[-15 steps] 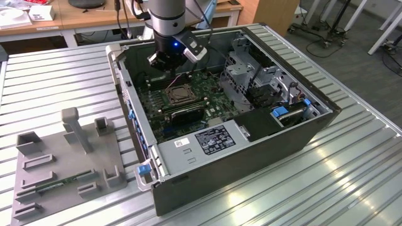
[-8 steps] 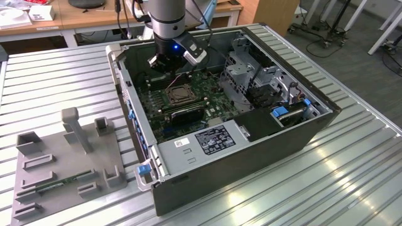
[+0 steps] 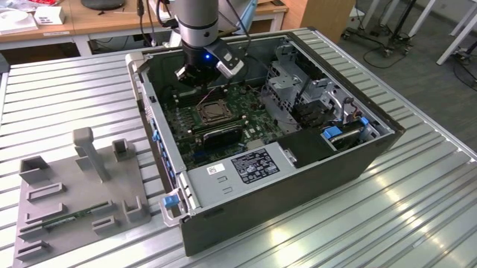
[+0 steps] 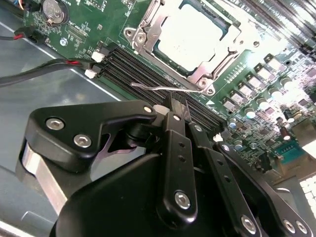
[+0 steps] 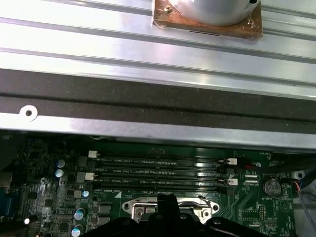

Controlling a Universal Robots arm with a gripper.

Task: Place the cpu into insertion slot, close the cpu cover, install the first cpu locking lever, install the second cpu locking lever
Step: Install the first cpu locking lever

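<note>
Right, exterior view first: the arm is down inside the open case, with the gripper low over the board, just beside the slot. There's a white label on the power supply, print too small to read. A grey fixture lies on the table, toward the exterior view's left.

Over to the second wrist view: the cpu sits in the slot, cover down around it. The black fingers are drawn together, tips right at the thin lever that runs along the memory slots. They don't pinch it. A coin cell sits nearby.

First wrist view now: fingers together over the cover, and the white lettering beside the memory slots is unreadable.
</note>
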